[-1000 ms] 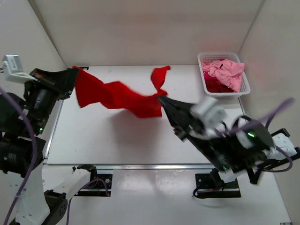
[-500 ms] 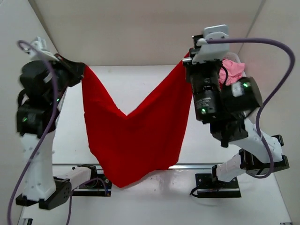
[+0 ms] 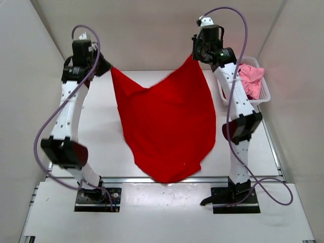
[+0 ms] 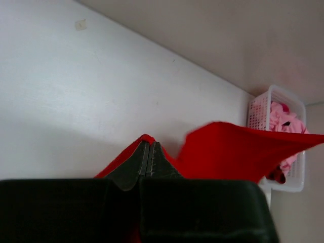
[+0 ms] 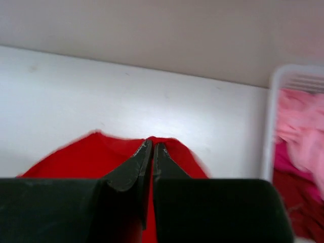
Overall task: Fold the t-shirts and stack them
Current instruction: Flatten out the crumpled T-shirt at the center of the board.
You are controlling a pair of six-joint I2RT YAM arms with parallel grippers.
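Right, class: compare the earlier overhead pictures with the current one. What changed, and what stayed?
The left gripper and right gripper came down, both shut on the bright red t-shirt throughout. Bunched between them a second ago, it now hangs spread wide. The white basket and the light pink t-shirt in it stayed put.

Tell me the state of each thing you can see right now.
Red shirt, hanging spread out, held up by two corners.
Left gripper, shut on the red shirt.
Right gripper, shut on the red shirt.
Pink shirt, crumpled in the basket.
Basket, upright, holding crumpled shirts.
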